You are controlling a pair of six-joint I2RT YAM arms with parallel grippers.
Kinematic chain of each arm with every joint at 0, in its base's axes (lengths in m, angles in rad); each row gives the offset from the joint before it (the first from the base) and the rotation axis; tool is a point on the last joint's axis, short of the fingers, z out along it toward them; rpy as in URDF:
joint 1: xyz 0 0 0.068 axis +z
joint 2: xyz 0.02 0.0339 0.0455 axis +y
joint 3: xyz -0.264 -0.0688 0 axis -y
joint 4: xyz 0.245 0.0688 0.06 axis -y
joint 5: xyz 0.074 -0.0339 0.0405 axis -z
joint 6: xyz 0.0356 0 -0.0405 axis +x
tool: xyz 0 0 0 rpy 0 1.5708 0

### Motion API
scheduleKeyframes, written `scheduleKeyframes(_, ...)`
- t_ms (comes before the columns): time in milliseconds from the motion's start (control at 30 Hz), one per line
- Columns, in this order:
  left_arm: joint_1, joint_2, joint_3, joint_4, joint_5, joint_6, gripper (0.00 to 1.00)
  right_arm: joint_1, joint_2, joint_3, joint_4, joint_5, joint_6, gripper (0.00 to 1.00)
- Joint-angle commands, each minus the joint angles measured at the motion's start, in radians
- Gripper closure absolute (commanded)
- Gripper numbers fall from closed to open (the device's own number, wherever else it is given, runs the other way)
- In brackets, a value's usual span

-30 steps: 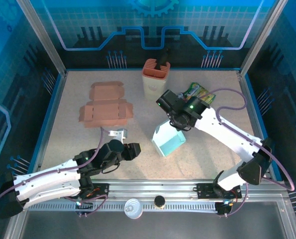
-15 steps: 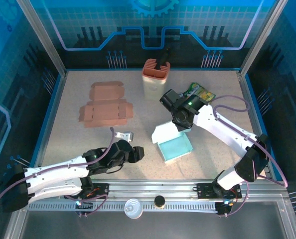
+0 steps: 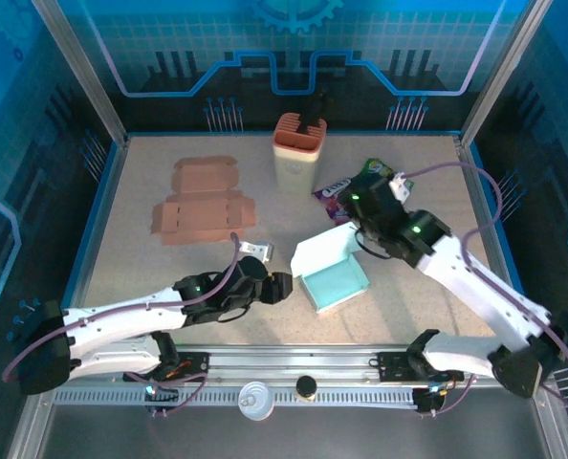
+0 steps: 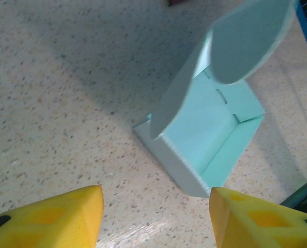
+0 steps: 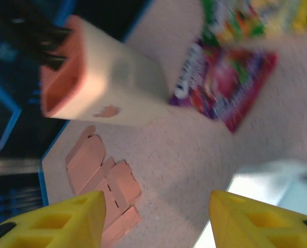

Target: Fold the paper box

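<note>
The blue paper box sits on the table, near the middle, a little toward 4 o'clock. I think the job is more than half done. The bottom part is already a little tray. Its walls stand up all around, and you can see slots in the far wall from the left wrist camera. The lid is not shut yet. It stands up from the side of the box at 11 o'clock and leans over the tray a bit. What is left, I think, is to push the lid down and tuck its edge in.

The box is light blue and looks thin and bendy, like card. The lid has a round edge.

The left gripper is open and holds nothing. It is at 9 o'clock of the box, close by but not touching. The right gripper is open too, with nothing between its fingers. It hangs near the box at about 1 o'clock.

Another paper box, pink and flat, lies unfolded at 10 o'clock of the blue one, well apart. A cup stands at 12 o'clock, and snack bags lie beside it.
</note>
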Motion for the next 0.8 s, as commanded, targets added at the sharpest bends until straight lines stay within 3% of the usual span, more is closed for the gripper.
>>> scheduleKeyframes(0,-0.006,0.055,0.062,0.013,-0.014,0.076,0.44,-0.120,-0.145,-0.143,0.283,-0.294,-0.635,0.42)
scheduleKeyframes(133,-0.006,0.136,0.127,-0.012,-0.042,0.154,0.47,-0.315,-0.246,-0.204,0.164,-0.565,-0.767,0.41)
scheduleKeyframes(267,0.000,0.200,0.170,-0.032,-0.090,0.223,0.52,-0.420,-0.245,-0.229,0.093,-0.736,-0.802,0.43)
scheduleKeyframes(767,0.022,0.321,0.243,-0.046,-0.125,0.288,0.78,-0.454,-0.191,-0.269,0.092,-0.826,-0.853,0.45)
